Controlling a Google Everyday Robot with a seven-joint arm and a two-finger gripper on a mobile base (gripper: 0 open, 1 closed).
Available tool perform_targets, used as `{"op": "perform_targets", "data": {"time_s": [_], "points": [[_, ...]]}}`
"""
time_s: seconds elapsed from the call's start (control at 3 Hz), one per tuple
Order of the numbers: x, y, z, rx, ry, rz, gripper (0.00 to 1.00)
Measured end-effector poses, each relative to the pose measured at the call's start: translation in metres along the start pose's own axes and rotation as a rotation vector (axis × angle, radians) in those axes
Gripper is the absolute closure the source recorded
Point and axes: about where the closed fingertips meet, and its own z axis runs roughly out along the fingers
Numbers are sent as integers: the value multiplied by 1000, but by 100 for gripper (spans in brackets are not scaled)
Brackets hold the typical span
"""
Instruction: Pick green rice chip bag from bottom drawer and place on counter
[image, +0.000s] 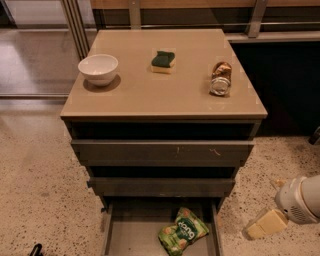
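I am watching the green rice chip bag (183, 233) lying in the open bottom drawer (130, 240), not yet on the counter (150, 95); the gripper (265, 224) is hovering right of the drawer, without the bag, and it is fully open
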Motion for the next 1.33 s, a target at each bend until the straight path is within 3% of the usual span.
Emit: {"op": "perform_targets", "data": {"time_s": [0.33, 0.67, 1.0, 1.33], "points": [[24, -3, 50, -39, -35, 78, 0], [43, -4, 104, -159, -77, 145, 0], [48, -2, 111, -164, -72, 159, 0], [65, -3, 120, -134, -62, 208, 0]]}}
